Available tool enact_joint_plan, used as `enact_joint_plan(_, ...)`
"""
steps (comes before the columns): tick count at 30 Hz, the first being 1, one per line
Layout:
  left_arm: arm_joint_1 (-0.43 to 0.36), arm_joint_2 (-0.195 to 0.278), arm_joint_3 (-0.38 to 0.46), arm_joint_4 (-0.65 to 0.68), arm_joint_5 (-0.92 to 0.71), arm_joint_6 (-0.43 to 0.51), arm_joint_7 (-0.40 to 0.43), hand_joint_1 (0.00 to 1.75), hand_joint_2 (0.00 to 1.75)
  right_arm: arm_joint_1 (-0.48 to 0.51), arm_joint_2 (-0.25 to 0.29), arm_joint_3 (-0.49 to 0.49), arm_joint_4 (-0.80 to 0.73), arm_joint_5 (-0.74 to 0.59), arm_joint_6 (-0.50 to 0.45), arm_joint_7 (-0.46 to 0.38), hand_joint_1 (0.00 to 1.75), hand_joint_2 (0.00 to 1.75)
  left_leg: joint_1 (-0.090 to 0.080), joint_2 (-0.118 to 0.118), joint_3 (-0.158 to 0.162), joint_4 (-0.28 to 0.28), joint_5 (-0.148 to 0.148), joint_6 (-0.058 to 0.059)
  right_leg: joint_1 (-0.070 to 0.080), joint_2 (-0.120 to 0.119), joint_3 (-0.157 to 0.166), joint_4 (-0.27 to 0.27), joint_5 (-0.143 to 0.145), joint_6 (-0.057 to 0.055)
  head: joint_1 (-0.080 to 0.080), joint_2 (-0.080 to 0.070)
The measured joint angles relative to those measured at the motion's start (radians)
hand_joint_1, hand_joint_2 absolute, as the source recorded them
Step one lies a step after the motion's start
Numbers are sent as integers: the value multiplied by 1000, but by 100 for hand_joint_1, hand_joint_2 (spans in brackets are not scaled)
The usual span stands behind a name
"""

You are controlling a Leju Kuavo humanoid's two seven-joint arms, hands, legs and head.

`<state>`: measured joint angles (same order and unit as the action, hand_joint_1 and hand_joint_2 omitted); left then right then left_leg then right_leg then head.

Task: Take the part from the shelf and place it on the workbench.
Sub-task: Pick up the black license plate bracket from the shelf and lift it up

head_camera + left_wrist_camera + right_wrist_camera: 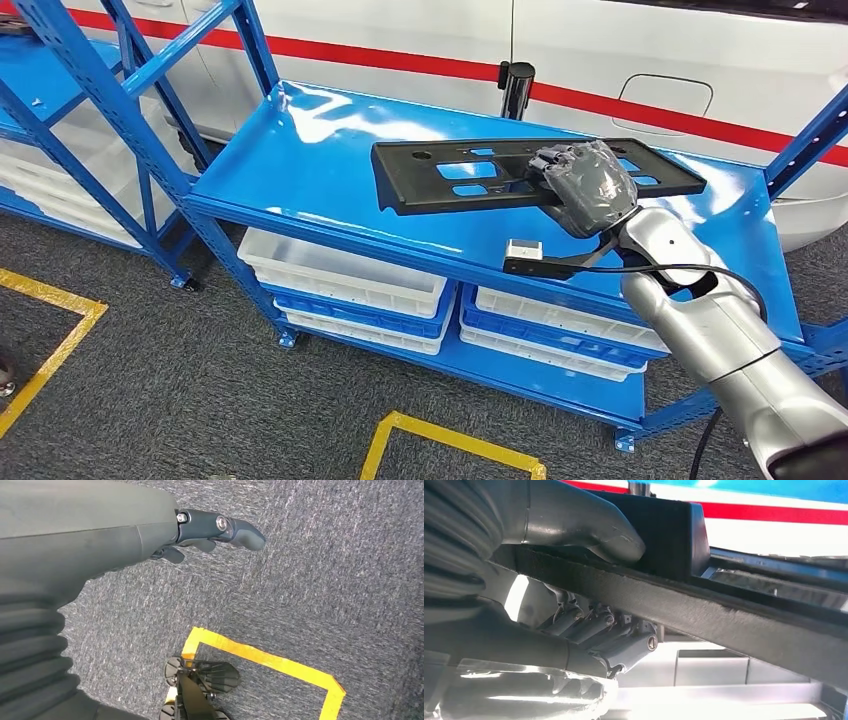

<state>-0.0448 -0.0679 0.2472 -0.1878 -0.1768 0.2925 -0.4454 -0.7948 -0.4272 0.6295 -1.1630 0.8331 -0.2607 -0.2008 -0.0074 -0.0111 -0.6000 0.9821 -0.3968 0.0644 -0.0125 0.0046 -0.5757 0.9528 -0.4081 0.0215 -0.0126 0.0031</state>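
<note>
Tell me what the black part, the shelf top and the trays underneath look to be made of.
Black part: likely moulded plastic, matte, with cut-out slots; the right hand grips its edge. Shelf top: painted sheet metal, glossy blue, showing bright reflections. Trays: probably plastic, smooth white and blue, stacked under the shelf top.

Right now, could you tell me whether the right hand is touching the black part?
Touching. The right wrist view shows the right hand gripping the black part, thumb pressed on one face and fingers under it.

The right arm [720,350] was silver, with a black cable looped beside it. Its robot hand [585,185] wore a grey ribbed cover; small screws dotted the dark fingers [599,630].
</note>
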Motion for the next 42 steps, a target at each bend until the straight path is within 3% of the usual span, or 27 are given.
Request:
enact_joint_plan(2, -7, 0, 0, -1, -5, -6, 5, 0, 175, -3, 3, -3, -9, 13, -4, 7, 152, 175, 6, 3, 15, -27, 18, 7, 5, -1, -6, 15, -12, 0, 1, 0)
enact_joint_plan(3, -12, 0, 0, -1, -8, -9, 6, 0, 175, -5, 6, -4, -11, 21, -7, 12, 152, 175, 9, 5, 22, -41, 27, 10, 7, -1, -22, 47, -31, -4, 2, 0)
enact_joint_plan(5, -22, 0, 0, -2, -11, -13, 9, 0, 175, -7, 11, -5, -11, 31, -11, 20, 152, 175, 12, 6, 24, -53, 36, 11, 2, -1, -82, 178, -93, -10, 3, 0)
enact_joint_plan(7, -26, 0, 0, -2, -12, -14, 11, 0, 175, -4, 16, -5, -11, 36, -12, 22, 152, 175, 13, 6, 18, -51, 39, 7, -6, -1, -134, 298, -135, -3, 3, 0)
enact_joint_plan(9, -26, 0, 0, -2, -13, -15, 12, 0, 175, 0, 17, -5, -11, 37, -12, 22, 152, 175, 14, 6, 15, -50, 41, 4, -10, -2, -148, 332, -144, 5, 3, 0)
enact_joint_plan(15, -26, 0, 0, -2, -13, -15, 12, 0, 175, 0, 18, -5, -11, 37, -12, 22, 152, 175, 15, 6, 14, -49, 41, 3, -12, -2, -145, 325, -140, 9, 3, 0)
enact_joint_plan(17, -27, -1, 0, -2, -13, -16, 12, 0, 175, -1, 20, -6, -11, 37, -12, 22, 152, 175, 20, 6, 5, -39, 42, -5, -23, -4, -90, 226, -103, 32, 3, 0)
enact_joint_plan(19, -28, 2, 0, -3, -16, -18, 14, 0, 175, -3, 25, -7, -12, 40, -12, 23, 152, 175, 23, 3, -22, -6, 39, -30, -30, -1, -20, 91, -54, 38, 1, 0)
enact_joint_plan(21, -28, 7, 0, -4, -20, -20, 15, 0, 175, -3, 32, -8, -13, 45, -11, 25, 152, 175, 27, 4, -90, 142, -47, -58, -26, 3, -18, 52, -26, 3, -4, 0)
enact_joint_plan(23, -28, 7, 0, -4, -23, -21, 14, 0, 175, 0, 34, -8, -13, 50, -11, 27, 152, 175, 31, 8, -146, 310, -151, -65, -19, 2, -41, 55, -6, -22, -5, 0)
enact_joint_plan(24, -28, 7, 0, -4, -23, -21, 13, 0, 175, 1, 34, -8, -13, 52, -12, 27, 152, 175, 30, 8, -142, 330, -161, -61, -15, 2, -48, 55, -1, -24, -6, 0)
enact_joint_plan(25, -29, 7, 0, -4, -24, -21, 13, 0, 175, 2, 34, -9, -13, 54, -13, 27, 152, 175, 29, 8, -113, 300, -151, -53, -10, 2, -55, 55, 5, -24, -6, 0)
enact_joint_plan(28, -34, 8, 0, -6, -26, -21, 13, 0, 175, 2, 33, -14, -13, 60, -18, 27, 152, 175, 16, 10, 22, 102, -102, -19, -2, 2, -65, 52, 22, -20, -3, 0)
enact_joint_plan(30, -39, 10, 0, -8, -30, -21, 14, 0, 175, 2, 31, -17, -12, 64, -21, 27, 152, 175, 5, 13, 50, 48, -92, -4, -4, -2, -67, 46, 34, -8, -2, 0)
enact_joint_plan(32, -40, 11, 0, -8, -32, -21, 14, 0, 175, 2, 31, -17, -12, 67, -22, 25, 152, 175, 1, 13, 50, 34, -70, 6, -5, -5, -68, 38, 47, 5, -3, 0)
enact_joint_plan(34, -43, 10, 0, -9, -32, -21, 14, 0, 175, 2, 29, -18, -12, 68, -23, 24, 152, 175, 4, 17, 46, 8, -39, 11, -2, -4, -86, 59, 26, 5, -1, 0)
enact_joint_plan(35, -45, 9, 0, -9, -33, -21, 14, 0, 175, 2, 27, -19, -12, 67, -23, 23, 152, 175, 7, 18, 41, -3, -23, 11, 0, -4, -105, 98, -5, 1, 1, 0)
enact_joint_plan(37, -46, 8, 0, -10, -33, -21, 15, 0, 175, 4, 24, -21, -12, 67, -24, 23, 152, 175, 6, 18, 16, -6, -2, 9, -2, -4, -152, 231, -84, -7, 2, 0)
enact_joint_plan(39, -46, 6, 0, -10, -33, -21, 15, 0, 175, 9, 23, -21, -11, 67, -24, 23, 152, 175, 6, 19, -12, -5, 17, 4, -5, -4, -170, 326, -121, 4, 2, 0)
enact_joint_plan(40, -46, 6, 0, -10, -33, -21, 15, 0, 175, 12, 23, -21, -11, 67, -24, 23, 152, 175, 7, 19, -25, -4, 26, 1, -6, -5, -150, 320, -115, 15, 3, 0)
enact_joint_plan(42, -47, 3, 0, -10, -33, -21, 15, 0, 175, 12, 23, -22, -11, 67, -24, 23, 152, 175, 7, 19, -47, 1, 42, -9, -12, -6, -52, 192, -85, 34, 3, 0)
